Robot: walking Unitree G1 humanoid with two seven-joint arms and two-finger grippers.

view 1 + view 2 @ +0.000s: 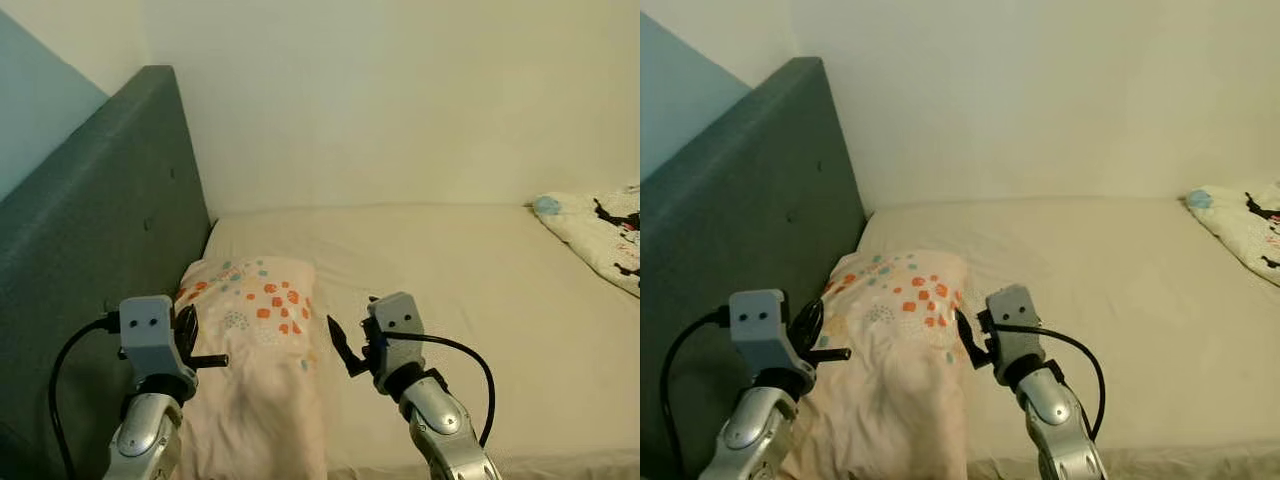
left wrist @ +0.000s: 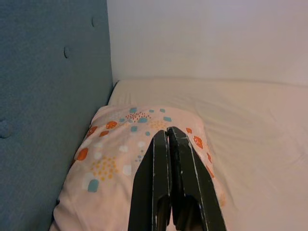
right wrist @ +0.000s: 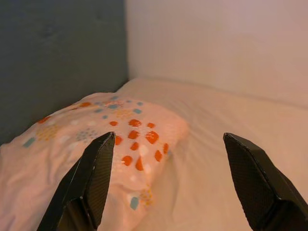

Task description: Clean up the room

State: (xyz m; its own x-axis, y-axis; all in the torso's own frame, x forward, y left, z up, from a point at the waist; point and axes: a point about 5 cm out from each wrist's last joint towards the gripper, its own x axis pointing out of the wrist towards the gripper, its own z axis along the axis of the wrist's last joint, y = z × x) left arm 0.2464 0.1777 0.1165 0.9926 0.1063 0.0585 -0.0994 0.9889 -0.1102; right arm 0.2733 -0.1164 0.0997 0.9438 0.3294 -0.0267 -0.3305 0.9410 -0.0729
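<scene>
a bed (image 1: 470, 300) with a cream sheet fills the corner of a room, with a pale wall behind it and a grey-blue padded headboard (image 1: 100, 230) running along the robot's left side.

the left claw (image 1: 205, 350) hangs over the near left part of the bed, right beside the headboard; in the left wrist view its two black fingers (image 2: 163, 192) are pressed together with nothing between them. just under and beyond it lies a pink pillow (image 1: 255, 340) with orange, teal and white spots, its long side against the headboard and its far end pointing at the wall. the left claw is above the pillow's near left part; it does not touch the fabric.

the right claw (image 1: 345, 345) hovers at the pillow's right edge, over the sheet. its fingers (image 3: 91, 178) stand wide apart, holding nothing, with the pillow's spotted corner and bare sheet seen between them. a black cable (image 1: 470, 370) loops from the right wrist.

well apart, at the far right edge of the bed, lies a second pillow (image 1: 605, 235), white with dark and blue marks, only partly in the picture.
</scene>
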